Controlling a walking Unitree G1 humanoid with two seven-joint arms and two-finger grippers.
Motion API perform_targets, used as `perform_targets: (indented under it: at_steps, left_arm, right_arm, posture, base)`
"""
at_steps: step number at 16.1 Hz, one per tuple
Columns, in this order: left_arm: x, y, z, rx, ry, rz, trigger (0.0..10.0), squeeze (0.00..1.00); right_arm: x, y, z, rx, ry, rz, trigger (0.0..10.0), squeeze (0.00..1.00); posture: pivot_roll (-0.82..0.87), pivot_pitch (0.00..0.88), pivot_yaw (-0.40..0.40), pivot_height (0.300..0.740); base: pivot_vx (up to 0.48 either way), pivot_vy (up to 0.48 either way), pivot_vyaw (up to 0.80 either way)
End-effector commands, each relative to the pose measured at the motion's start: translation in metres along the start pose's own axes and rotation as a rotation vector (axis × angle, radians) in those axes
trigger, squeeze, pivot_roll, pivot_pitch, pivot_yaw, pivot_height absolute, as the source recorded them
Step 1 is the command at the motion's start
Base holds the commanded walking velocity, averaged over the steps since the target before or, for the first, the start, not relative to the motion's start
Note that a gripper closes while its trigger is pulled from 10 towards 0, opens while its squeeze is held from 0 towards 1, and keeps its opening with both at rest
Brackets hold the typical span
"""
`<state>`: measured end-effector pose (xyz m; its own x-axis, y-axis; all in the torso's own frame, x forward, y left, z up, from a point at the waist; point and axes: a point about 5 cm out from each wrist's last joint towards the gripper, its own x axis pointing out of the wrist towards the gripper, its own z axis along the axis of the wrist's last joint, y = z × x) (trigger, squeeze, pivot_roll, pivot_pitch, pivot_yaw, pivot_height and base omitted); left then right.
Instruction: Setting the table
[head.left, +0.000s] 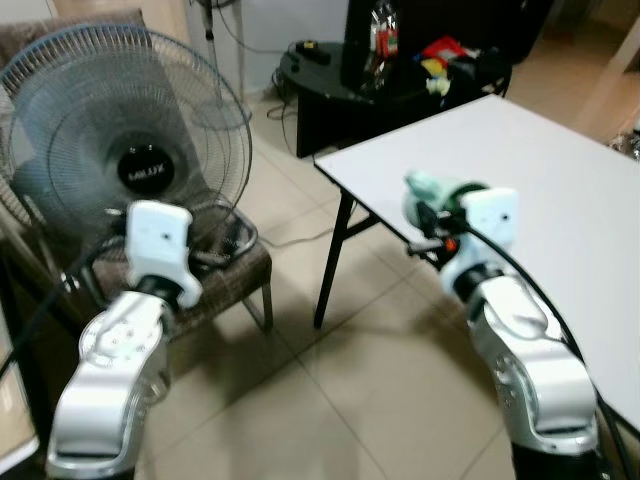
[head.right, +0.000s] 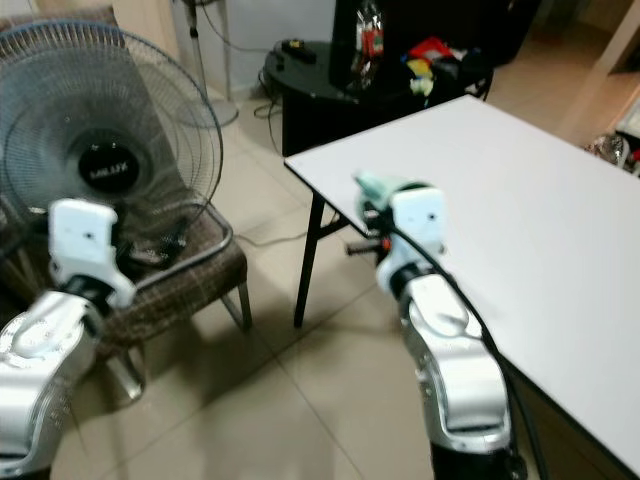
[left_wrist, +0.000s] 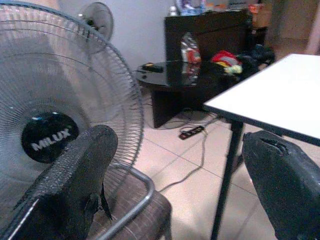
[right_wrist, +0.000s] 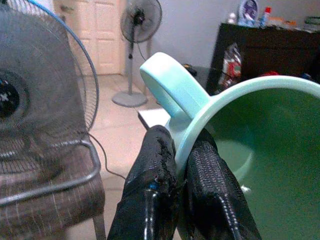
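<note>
Looking down from the head views, the right gripper (head.left: 432, 222) carries a mint-green mug (head.left: 432, 193) over the near corner of the white table (head.right: 520, 170), not yet set down; mug is well clear of the tabletop. The left gripper (head.left: 205, 258) sits off to the left, above a chair (head.left: 230, 275) w/ a fan (head.left: 125, 150) on it, well apart from the table. Left wrist view: fingers (left_wrist: 75, 175) spread wide, nothing between them, fan & table edge beyond. Right wrist view: two fingers (right_wrist: 155, 165) pinch the mug rim just beside the handle, one inside, one outside. Risk, as a judgement: a rim-only pinch is thin, so the mug could swing or slip if the arm jerks; released this near the corner, it may tip off onto the tile floor (head.left: 370, 390). Needs to go further in over the table first.
</note>
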<state>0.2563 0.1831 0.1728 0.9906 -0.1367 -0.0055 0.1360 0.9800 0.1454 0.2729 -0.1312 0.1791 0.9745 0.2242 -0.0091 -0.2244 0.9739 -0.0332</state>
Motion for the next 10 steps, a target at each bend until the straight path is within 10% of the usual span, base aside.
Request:
perform_targets:
  at_steps: [1,10]
  left_arm:
    - [0.004,-0.006,0.003,-0.004,-0.010,-0.037,10.0,0.00]
    - [0.024,-0.013,0.010,0.020,-0.024,-0.143,10.0,0.00]
  right_arm:
    - [-0.001,-0.007,0.004,0.006,-0.032,-0.022,10.0,0.00]
    - [-0.002,-0.011,0.008,0.011,-0.071,-0.082,10.0,0.00]
  posture:
    - [0.16,0.000,-0.026,0.740]
    - [0.10,0.000,0.077,0.740]
  base:
    - [0.394,0.000,0.00]
    - [0.395,0.000,-0.39]
